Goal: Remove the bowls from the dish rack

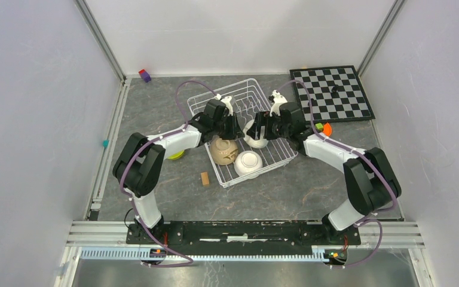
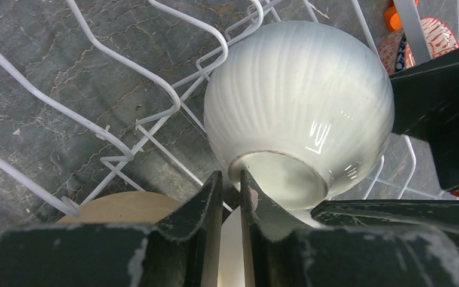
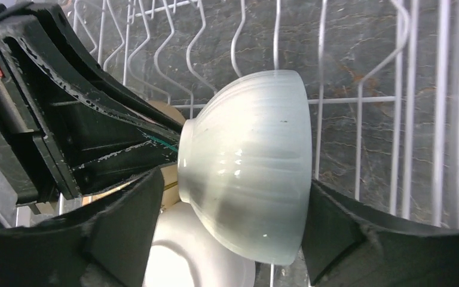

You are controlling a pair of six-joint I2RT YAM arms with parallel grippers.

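Observation:
The white wire dish rack [image 1: 245, 89] stands mid-table. A ribbed white bowl [image 1: 254, 136] hangs on its side between both grippers. My left gripper [image 2: 232, 179] is shut on this bowl's foot ring [image 2: 275, 176], one finger inside it and one outside. My right gripper [image 3: 230, 197] is open and straddles the same bowl [image 3: 251, 161], with a gap showing at its left finger. In the rack below lie a tan bowl [image 1: 222, 149] and a second white bowl [image 1: 248, 162]. A lime-yellow bowl [image 1: 176, 156] sits on the table under my left arm. A red-speckled bowl [image 2: 436, 33] stands beyond the rack.
A chessboard [image 1: 331, 92] lies at the back right. A small wooden block [image 1: 204, 178] rests left of the rack's near corner, and a purple block [image 1: 145, 75] sits by the back wall. Upright rack prongs [image 3: 239, 36] stand just behind the held bowl.

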